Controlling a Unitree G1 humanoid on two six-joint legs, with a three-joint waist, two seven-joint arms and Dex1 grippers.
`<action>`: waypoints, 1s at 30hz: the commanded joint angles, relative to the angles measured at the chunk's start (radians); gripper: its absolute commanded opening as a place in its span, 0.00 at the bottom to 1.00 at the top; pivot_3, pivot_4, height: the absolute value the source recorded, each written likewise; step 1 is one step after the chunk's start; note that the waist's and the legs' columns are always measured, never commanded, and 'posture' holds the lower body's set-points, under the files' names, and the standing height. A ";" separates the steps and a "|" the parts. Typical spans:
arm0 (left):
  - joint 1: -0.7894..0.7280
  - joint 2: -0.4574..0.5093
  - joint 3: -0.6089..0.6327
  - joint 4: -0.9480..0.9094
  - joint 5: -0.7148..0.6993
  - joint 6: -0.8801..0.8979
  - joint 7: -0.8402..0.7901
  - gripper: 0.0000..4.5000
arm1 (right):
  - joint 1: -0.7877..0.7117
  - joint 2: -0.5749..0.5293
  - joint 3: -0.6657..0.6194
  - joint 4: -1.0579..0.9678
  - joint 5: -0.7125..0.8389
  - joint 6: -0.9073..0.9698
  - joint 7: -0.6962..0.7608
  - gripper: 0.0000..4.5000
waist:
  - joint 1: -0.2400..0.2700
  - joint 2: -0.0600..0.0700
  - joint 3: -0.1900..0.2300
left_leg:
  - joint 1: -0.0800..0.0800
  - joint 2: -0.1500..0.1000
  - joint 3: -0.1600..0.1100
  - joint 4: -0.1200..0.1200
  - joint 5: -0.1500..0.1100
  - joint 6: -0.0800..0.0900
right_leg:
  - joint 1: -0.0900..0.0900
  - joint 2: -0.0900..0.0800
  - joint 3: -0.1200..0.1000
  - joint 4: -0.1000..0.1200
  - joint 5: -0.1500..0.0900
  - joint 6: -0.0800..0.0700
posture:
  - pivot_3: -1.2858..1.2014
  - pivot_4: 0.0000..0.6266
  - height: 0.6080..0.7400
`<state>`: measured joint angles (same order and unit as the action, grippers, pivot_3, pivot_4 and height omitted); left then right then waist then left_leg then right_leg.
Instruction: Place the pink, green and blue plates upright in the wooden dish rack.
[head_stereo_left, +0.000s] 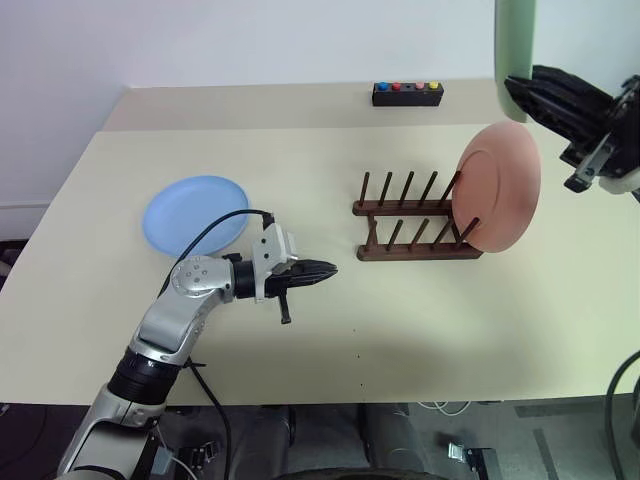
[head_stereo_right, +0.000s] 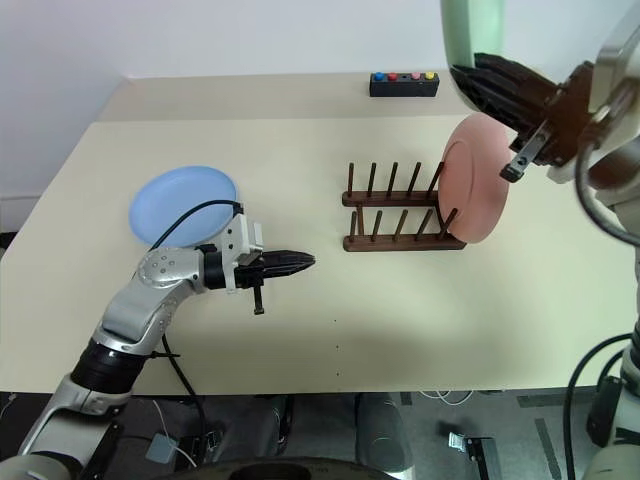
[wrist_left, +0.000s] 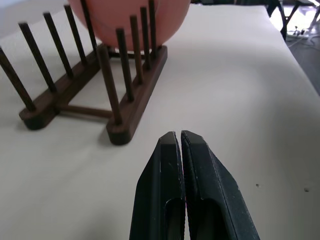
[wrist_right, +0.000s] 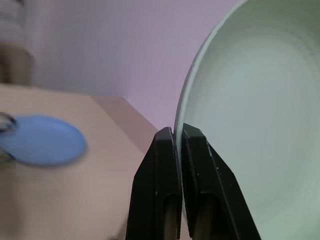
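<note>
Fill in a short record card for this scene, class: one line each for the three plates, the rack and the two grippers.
pink plate: upright in the wooden dish rack, at its right end
green plate: held in the air, above the rack's right end
blue plate: flat on the table, left of the rack
right gripper: shut on the green plate's rim
left gripper: shut, empty, between blue plate and rack
</note>
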<state>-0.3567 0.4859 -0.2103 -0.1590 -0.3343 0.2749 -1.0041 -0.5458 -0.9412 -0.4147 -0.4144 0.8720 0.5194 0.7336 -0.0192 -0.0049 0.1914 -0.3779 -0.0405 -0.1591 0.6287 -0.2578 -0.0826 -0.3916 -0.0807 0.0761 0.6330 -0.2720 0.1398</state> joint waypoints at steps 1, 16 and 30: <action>0.012 0.009 0.016 -0.020 0.001 -0.026 -0.003 0.02 | -0.036 0.026 -0.031 -0.036 0.210 0.094 -0.024 0.02 | 0.003 0.000 0.000 | 0.000 0.000 0.000 0.000 0.000 0.000 | 0.000 0.000 0.000 0.000 0.000 0.000 | 0.52 0.24 1.00; 0.004 0.017 0.013 -0.011 0.013 -0.021 -0.003 0.02 | 0.043 0.172 -0.042 0.147 0.452 0.239 -0.118 0.02 | 0.004 0.000 0.000 | -0.004 0.000 0.000 0.001 0.000 0.000 | -0.003 0.001 0.000 0.001 0.000 0.000 | 0.52 0.24 1.00; 0.003 0.014 0.008 -0.027 0.016 -0.015 0.012 0.02 | 0.099 0.208 -0.004 0.222 0.377 0.253 -0.066 0.02 | 0.003 0.000 0.000 | -0.007 0.000 0.000 0.002 0.000 0.000 | -0.007 0.001 0.000 0.001 0.000 0.000 | 0.52 0.24 1.00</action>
<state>-0.3445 0.4992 -0.2111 -0.1527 -0.3151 0.2585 -0.9952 -0.4354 -0.7349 -0.3998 -0.1880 1.2441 0.7794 0.6558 -0.0160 -0.0046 0.1912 -0.3851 -0.0403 -0.1594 0.6304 -0.2577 -0.0826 -0.3982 -0.0800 0.0757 0.6342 -0.2717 0.1398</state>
